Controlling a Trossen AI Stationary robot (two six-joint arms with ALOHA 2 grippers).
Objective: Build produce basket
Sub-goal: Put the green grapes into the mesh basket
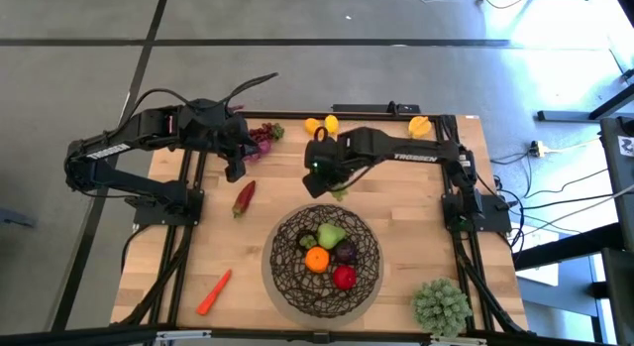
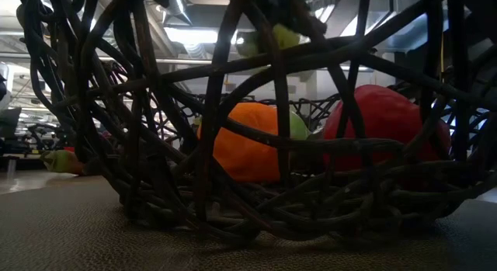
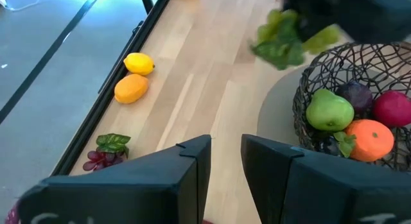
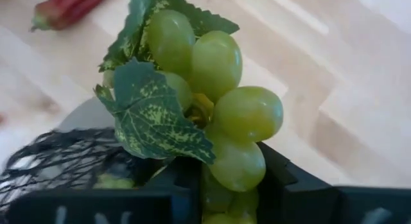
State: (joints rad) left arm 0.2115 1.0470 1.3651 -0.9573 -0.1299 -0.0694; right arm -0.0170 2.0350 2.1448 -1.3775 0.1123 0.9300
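Observation:
The dark woven wire basket [image 1: 280,272] stands at the table's near middle and holds a green pear, an orange [image 2: 245,143], a purple fruit and a red apple [image 2: 384,123]. My right gripper [image 1: 330,187] is shut on a green grape bunch [image 4: 212,76] just beyond the basket's far rim. My left gripper [image 3: 226,166] hovers open and empty over the far left of the table, near the purple grapes [image 1: 260,138]. A red pepper [image 1: 243,196] and a carrot [image 1: 213,291] lie on the table to the left. My right gripper pinches the green grape bunch between its two fingers by the grapes at one end [image 4: 236,165]. The rest of the bunch and its leaves stick out past the fingertips. The fingers slant downward. The bunch is lifted clear of the table, by the basket's far rim.
Two yellow-orange fruits [image 1: 322,125] and another yellow one [image 1: 421,126] lie along the far edge. A pale green spiky ball plant [image 1: 441,306] stands at the near right corner. Bare wood shows between the pepper and the basket.

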